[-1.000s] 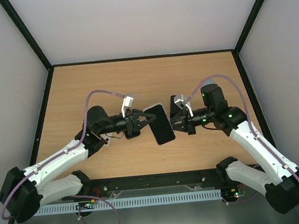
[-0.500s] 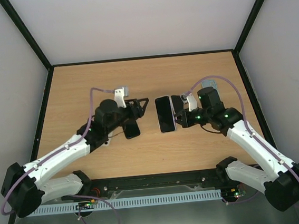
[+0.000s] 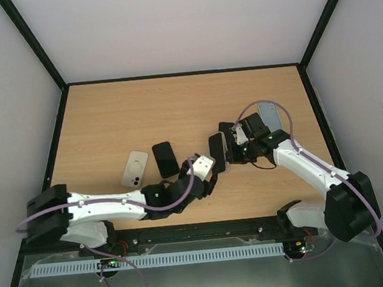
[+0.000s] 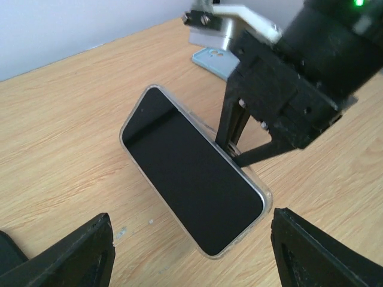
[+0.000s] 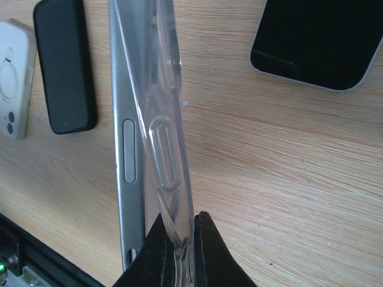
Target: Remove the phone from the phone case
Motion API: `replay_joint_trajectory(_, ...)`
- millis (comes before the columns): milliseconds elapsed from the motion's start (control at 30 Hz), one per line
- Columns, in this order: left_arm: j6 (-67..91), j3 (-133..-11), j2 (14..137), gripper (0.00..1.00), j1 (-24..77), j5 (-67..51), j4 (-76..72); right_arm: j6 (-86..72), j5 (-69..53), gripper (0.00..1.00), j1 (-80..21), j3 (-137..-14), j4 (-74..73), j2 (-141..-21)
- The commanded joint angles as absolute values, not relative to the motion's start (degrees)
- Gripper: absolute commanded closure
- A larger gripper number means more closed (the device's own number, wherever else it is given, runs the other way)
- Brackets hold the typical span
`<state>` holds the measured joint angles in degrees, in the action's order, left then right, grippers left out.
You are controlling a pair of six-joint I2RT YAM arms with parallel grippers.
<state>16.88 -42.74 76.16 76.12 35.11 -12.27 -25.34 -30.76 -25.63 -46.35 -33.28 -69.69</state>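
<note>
The phone (image 3: 217,152), black-screened in a clear phone case (image 5: 160,113), is held tilted in the air above the table's middle. My right gripper (image 3: 228,155) is shut on the case's rim (image 5: 179,242). In the right wrist view the clear wall bows away from the phone's silver side (image 5: 127,149). My left gripper (image 3: 211,173) sits just in front of the phone and is open. In the left wrist view its fingers (image 4: 78,251) flank the phone's lower corner (image 4: 233,239) without touching it, and the screen (image 4: 191,179) faces this camera.
A white case (image 3: 135,169) and a bare black phone (image 3: 165,158) lie left of centre. Another dark phone (image 3: 227,129) lies behind the right gripper, and a light blue case (image 3: 268,114) lies farther right. My left arm stretches low along the front edge.
My left gripper let go of the phone, opened and swung down to its near side. The right gripper kept its grip and turned the phone in the air.
</note>
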Motion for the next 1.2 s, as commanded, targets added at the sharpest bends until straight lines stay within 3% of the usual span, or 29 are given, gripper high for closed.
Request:
replay_joint_trajectory(0,11.5,-44.9,82.6,0.28,77.6,42.2,-15.9,-26.5,-29.6,0.98,-25.5,-49.6,-33.0,-70.5)
replay_joint_trajectory(667,8.7,-53.2,97.2,0.3,77.9,42.9,-16.9,-26.8,-30.8,0.98,-25.4,-49.2,-32.5,-70.1)
replay_joint_trajectory(1000,12.1,-53.1,97.5,0.42,78.0,51.7,-13.1,-26.1,-31.4,0.98,-25.4,-48.4,-32.8,-68.6)
replay_joint_trajectory(1167,11.6,-53.0,98.5,0.54,78.0,59.3,-12.5,-25.9,-35.0,0.98,-25.4,-48.4,-33.5,-68.7)
